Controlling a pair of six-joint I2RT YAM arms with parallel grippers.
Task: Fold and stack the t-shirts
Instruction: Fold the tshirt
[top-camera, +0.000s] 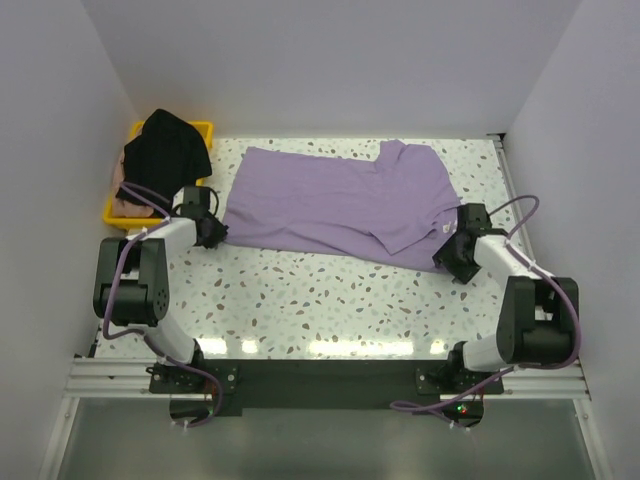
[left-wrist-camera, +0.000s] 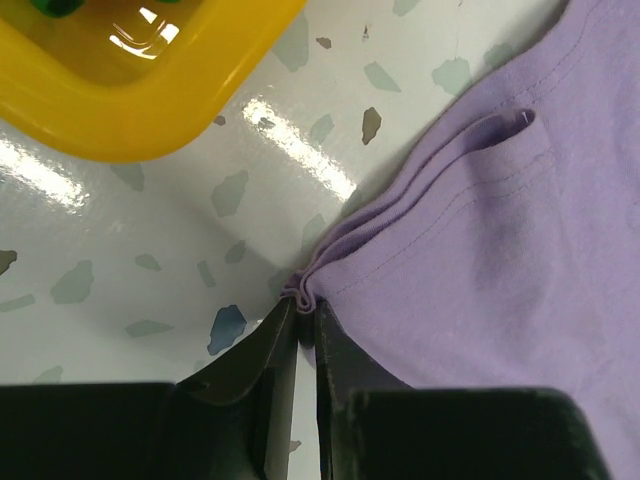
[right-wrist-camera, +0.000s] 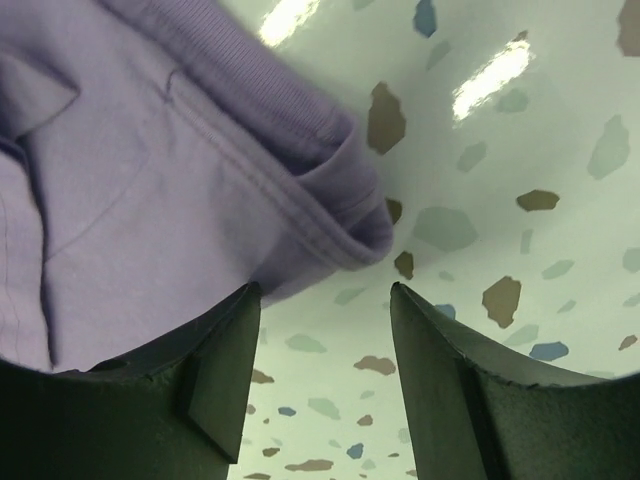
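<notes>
The left gripper (left-wrist-camera: 305, 310) has its jaws clamped on a bunched corner of the lavender t-shirt (top-camera: 330, 205), which lies spread on the tabletop (top-camera: 350, 290). The right gripper (right-wrist-camera: 325, 292) has its jaws apart beside the shirt's edge.

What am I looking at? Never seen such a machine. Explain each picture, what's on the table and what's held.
Two robot arms are bolted at the near edge of the table, each ending in a two-finger gripper. The wide picture comes from a camera overhead. The other two come from wrist cameras, looking past the fingers. A lavender t-shirt lies spread on the table. A black t-shirt is heaped over a yellow tray at the far left, pink cloth beneath. The left gripper pinches a bunched corner of the lavender shirt. The right gripper stands open at the other end, holding nothing.
</notes>
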